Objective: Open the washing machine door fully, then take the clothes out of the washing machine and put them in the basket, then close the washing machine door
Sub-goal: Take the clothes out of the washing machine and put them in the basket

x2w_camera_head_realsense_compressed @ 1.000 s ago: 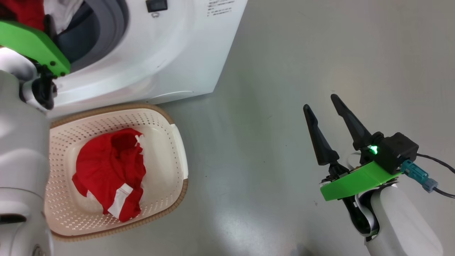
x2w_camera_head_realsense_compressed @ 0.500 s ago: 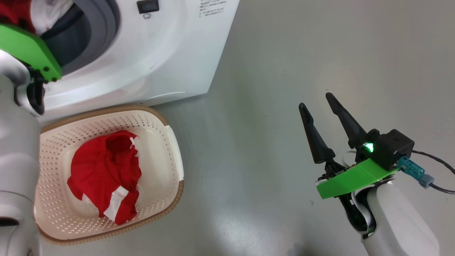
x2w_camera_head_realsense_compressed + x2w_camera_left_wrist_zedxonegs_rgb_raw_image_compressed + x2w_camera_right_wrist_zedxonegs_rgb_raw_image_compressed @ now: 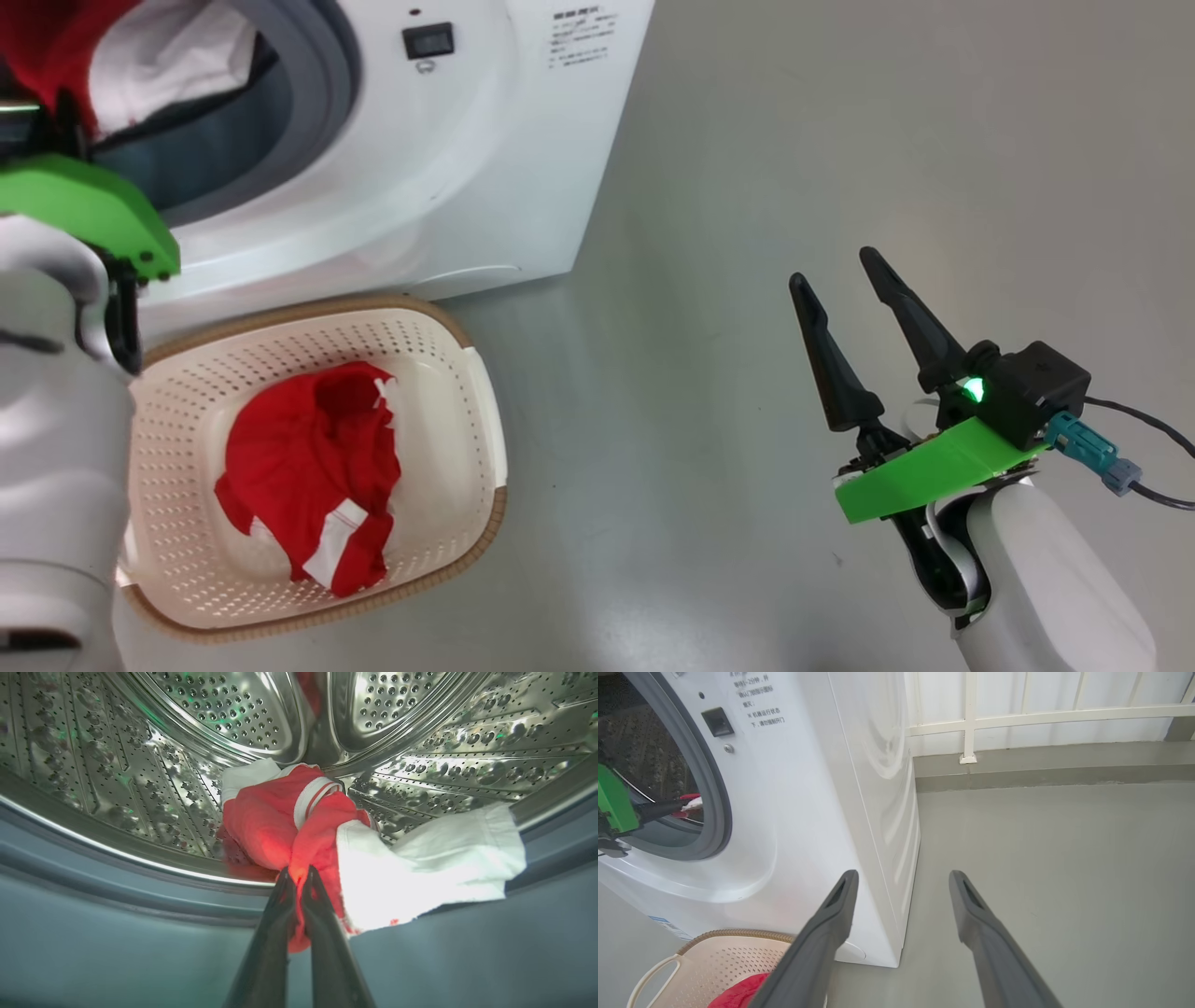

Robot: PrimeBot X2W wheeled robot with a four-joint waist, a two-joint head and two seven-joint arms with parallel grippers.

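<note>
Both left hand (image 3: 298, 873) fingers (image 3: 272, 933) pinch red clothes (image 3: 261, 821) inside the drum (image 3: 140, 765).

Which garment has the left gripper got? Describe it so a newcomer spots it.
Start at the white washing machine and look into its steel drum. There lies a red garment with a white-striped band, pinched by the left gripper. A plain white section is part of it; the other red garment lies in the basket.

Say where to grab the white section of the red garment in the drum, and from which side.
Probably the white section's loose end, draped out over the grey rubber ring, nearest the opening. Come in from the front; its inner end joins the red fabric.
</note>
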